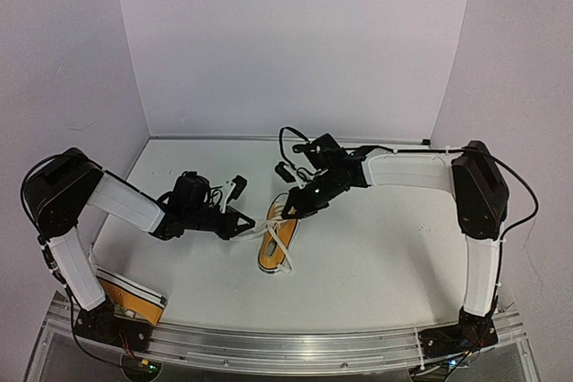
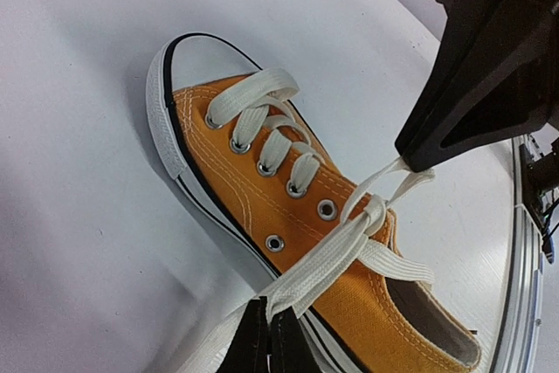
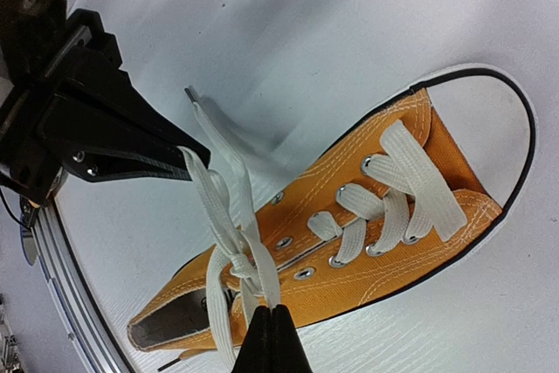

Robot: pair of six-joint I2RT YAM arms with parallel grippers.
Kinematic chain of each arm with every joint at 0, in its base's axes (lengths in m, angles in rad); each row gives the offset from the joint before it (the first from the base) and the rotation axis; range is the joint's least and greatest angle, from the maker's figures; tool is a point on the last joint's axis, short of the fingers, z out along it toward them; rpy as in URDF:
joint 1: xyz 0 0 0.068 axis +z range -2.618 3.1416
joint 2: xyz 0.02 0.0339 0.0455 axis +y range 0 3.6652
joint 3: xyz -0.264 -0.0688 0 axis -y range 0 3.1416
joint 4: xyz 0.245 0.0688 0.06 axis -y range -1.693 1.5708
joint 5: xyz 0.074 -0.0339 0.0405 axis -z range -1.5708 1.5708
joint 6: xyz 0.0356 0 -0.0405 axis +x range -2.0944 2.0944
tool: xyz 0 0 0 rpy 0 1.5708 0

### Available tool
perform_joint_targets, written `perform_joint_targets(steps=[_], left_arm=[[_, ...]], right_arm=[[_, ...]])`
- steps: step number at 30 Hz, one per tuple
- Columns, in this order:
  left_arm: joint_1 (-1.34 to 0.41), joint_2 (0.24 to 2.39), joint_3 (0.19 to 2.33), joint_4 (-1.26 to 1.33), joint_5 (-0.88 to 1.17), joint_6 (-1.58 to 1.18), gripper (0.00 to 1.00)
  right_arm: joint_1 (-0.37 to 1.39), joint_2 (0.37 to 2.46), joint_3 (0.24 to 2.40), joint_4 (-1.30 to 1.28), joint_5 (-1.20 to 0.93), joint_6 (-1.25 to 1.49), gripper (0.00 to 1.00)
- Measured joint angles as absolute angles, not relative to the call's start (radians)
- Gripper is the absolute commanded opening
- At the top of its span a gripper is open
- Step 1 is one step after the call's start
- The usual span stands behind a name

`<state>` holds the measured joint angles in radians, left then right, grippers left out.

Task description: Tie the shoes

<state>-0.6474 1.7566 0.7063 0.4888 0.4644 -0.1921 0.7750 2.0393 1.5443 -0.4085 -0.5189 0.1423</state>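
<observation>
Clamped shut on the laces (image 2: 323,257) with left gripper (image 1: 253,225) and right gripper (image 1: 289,213), shoe (image 1: 271,254) at centre of table (image 1: 385,257) (other shoe (image 1: 131,299) at near-left corner). Risk — uneven pull dragging it, or strand slipping out.

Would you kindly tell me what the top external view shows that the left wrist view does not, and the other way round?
Only the top external view: a second orange canvas sneaker, partly hidden behind the left arm, and the right arm in full. Only the left wrist view: the metal eyelets and where the white flat laces cross. Both: the middle orange canvas sneaker, with the left gripper and right gripper each shut on a lace strand.
</observation>
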Motion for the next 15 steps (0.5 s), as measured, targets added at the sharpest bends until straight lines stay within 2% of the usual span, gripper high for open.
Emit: perform_joint_targets(steps=[2, 8, 15], left_arm=[[-0.649, 1.739, 0.698, 0.486, 0.453, -0.172, 0.26], [-0.661, 1.579, 0.637, 0.486, 0.399, -0.078, 0.40], [-0.788, 1.416, 0.593, 0.481, 0.281, 0.201, 0.41]], right_arm=[[0.775, 2.035, 1.541, -0.393, -0.527, 0.151, 0.00], [0.775, 2.032, 1.541, -0.353, -0.546, 0.169, 0.00], [0.769, 2.032, 1.535, -0.329, -0.562, 0.193, 0.00]])
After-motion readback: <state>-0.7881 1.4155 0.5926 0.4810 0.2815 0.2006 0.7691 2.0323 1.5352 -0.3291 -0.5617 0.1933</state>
